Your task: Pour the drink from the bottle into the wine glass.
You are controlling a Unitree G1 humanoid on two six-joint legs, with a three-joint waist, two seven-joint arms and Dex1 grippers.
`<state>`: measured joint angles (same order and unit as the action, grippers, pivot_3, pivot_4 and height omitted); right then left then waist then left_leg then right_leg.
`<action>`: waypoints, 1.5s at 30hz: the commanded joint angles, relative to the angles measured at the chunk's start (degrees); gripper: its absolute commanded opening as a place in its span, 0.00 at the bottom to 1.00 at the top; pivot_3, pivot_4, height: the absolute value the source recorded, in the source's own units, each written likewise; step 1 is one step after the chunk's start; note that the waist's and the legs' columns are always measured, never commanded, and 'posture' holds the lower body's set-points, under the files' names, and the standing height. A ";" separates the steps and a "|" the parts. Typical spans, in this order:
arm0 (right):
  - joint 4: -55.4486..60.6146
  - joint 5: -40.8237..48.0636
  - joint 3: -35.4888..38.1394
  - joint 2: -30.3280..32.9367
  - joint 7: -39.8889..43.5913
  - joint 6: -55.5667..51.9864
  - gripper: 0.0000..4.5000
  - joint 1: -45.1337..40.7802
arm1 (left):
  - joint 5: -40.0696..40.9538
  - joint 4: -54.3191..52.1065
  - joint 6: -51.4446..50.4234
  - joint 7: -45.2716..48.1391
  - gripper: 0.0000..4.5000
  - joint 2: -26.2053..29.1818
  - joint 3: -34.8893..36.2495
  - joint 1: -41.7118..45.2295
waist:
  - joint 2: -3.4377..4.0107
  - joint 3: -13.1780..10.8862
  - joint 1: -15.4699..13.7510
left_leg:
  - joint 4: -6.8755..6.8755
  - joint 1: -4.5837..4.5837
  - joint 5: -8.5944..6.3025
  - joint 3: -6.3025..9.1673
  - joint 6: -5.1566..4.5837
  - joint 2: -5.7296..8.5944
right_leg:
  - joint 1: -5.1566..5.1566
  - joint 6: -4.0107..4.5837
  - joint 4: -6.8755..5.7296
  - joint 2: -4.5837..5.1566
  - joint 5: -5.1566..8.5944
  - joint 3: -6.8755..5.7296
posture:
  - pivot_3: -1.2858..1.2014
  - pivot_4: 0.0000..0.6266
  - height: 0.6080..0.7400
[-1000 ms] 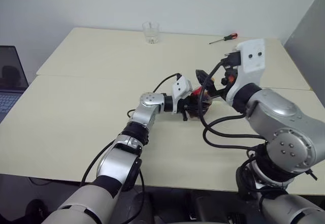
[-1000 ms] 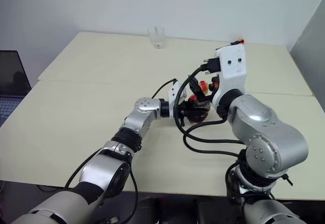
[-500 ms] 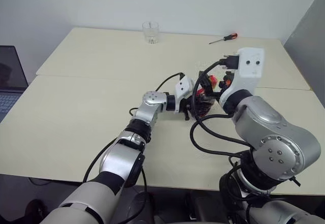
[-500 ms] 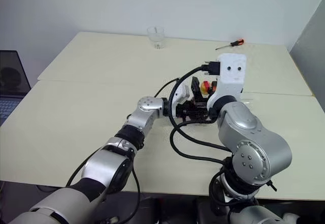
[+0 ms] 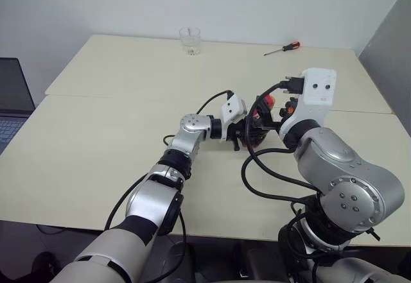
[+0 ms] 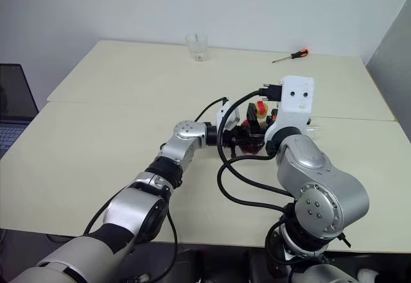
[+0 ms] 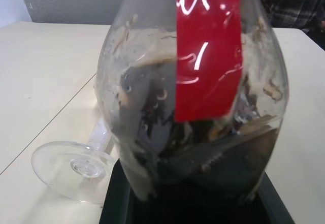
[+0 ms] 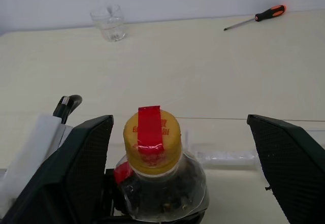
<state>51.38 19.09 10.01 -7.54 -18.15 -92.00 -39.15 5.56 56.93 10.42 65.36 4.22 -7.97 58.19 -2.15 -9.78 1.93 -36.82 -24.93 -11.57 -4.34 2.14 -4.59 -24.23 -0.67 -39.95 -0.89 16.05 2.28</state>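
Right fingers now straddle yellow-capped bottle of dark drink.

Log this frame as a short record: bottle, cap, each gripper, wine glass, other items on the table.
bottle: upright, held low on its body by left gripper
cap: yellow, on
right gripper: open, fingers either side of cap, not touching
drink: dark, low in bottle
wine glass: lying on its side behind bottle
others: tumbler, screwdriver

The bottle stands mid-table in the left gripper, between the right gripper's fingers. The wine glass lies just beside it — tumbler and screwdriver sit far behind.
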 commanded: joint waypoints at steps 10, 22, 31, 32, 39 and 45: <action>0.99 3.85 0.85 -4.72 -1.95 -0.50 0.32 1.06 | 0.58 -1.28 1.18 -0.43 0.18 -0.52 1.29 1.80 | 0.00 0.00 0.01 | 0.01 -0.02 0.00 0.07 0.00 0.00 | 0.00 -0.01 0.02 0.00 0.01 0.00 | 0.52 0.24 1.00; -4.81 14.88 5.30 14.63 19.43 2.79 0.26 -2.89 | 1.23 -3.70 -0.03 -0.33 0.18 -0.32 1.72 0.43 | 0.00 -0.01 0.02 | 0.00 -0.04 0.00 0.25 -0.01 0.03 | 0.03 -0.03 0.08 0.01 0.01 -0.06 | 0.52 0.24 1.00; -37.43 12.81 -8.84 41.95 69.53 44.58 0.26 -5.63 | 2.54 -12.54 -4.37 -0.61 0.18 1.29 2.44 -3.41 | 0.02 -0.04 0.86 | 0.16 -0.03 -0.08 0.20 -0.14 0.10 | 0.13 -0.04 0.48 -0.10 0.00 -0.01 | 0.52 0.24 1.00; -40.12 12.07 -10.09 42.31 72.07 47.17 0.26 -6.55 | 2.58 -13.53 -4.92 -0.80 0.18 1.51 2.50 -3.94 | 0.03 -0.04 0.96 | 0.20 -0.02 -0.08 0.21 -0.15 0.09 | 0.12 -0.03 0.49 -0.12 0.00 -0.02 | 0.52 0.24 1.00; -69.15 2.90 -19.20 37.28 88.76 66.71 0.26 -17.81 | 2.76 -25.71 -10.81 -4.25 0.17 2.34 1.50 -11.13 | 0.10 -0.09 1.13 | 0.19 0.03 -0.08 0.24 -0.14 0.02 | 0.10 0.11 0.43 -0.19 -0.08 0.02 | 0.52 0.24 1.00; -82.47 -4.59 -24.02 34.30 97.45 78.44 0.26 -22.73 | 3.00 -31.07 -13.97 -4.24 0.17 3.69 0.47 -13.41 | 0.13 -0.13 0.29 | 0.11 0.01 -0.08 0.06 -0.13 0.04 | 0.10 0.11 0.41 -0.07 -0.08 0.02 | 0.52 0.24 1.00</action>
<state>-30.40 17.32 -10.89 28.04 77.79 -16.74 -60.52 7.41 32.55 -4.09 60.04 9.74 -5.30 42.28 -2.02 -9.91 2.22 -36.72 -24.91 -11.65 -4.31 2.02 -4.55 -24.13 -0.56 -39.55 -0.95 15.97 2.31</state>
